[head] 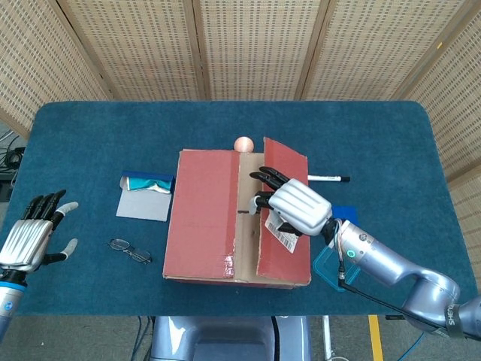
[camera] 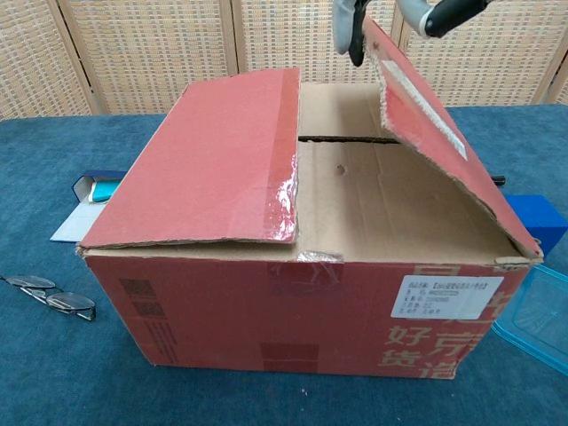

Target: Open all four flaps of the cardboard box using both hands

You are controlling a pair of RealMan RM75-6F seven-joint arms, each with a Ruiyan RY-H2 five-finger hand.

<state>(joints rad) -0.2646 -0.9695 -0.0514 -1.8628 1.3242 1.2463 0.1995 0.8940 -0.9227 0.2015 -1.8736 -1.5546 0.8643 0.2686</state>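
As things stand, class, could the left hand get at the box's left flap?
Probably yes. The left hand hovers open at the table edge, the left flap still lies flat, and only the low glasses and the open blue case lie between them. The right hand is busy with the other flap.
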